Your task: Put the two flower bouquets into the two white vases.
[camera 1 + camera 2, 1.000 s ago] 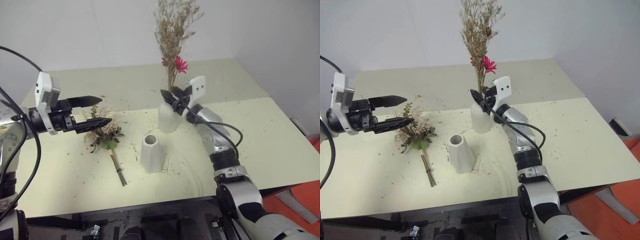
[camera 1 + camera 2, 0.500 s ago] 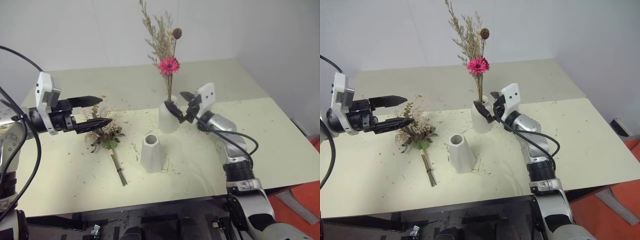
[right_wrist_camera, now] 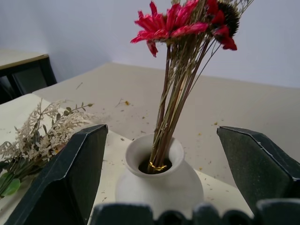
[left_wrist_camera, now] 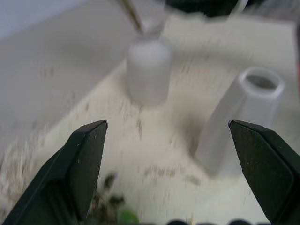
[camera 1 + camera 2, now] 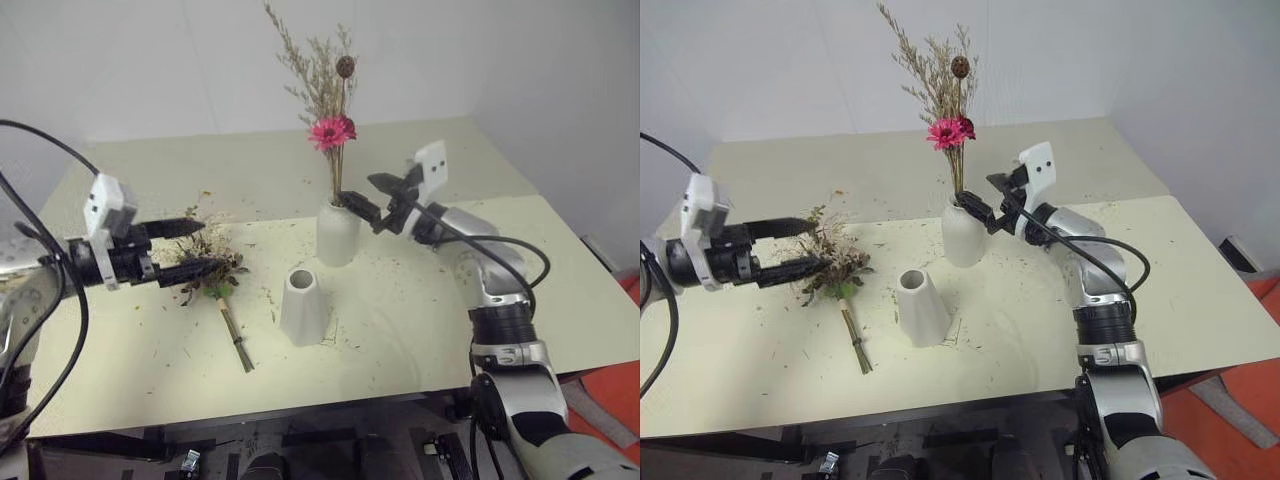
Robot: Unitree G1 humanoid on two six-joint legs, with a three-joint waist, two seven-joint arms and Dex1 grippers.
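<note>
The bushy cream-white bunch (image 5: 210,270) lies flat on the surface (image 5: 560,290), left of centre in the head view, its head below the fingers of my left gripper (image 5: 195,248), which is spread wide and holds nothing. I judge it light, brittle and likely to shed, so I would close gently on the bound stems (image 5: 236,338) below the green leaves, not on the crumbly head. The empty cone vase (image 5: 304,305) stands just right of it, probably light enough to tip. Behind, the slim bunch with the pink daisy (image 5: 332,131) stands in the bottle vase (image 5: 338,234); my right gripper (image 5: 377,202) is wide open beside its neck, empty. The pale surface is littered with flower bits, against a plain white wall (image 5: 150,60).
</note>
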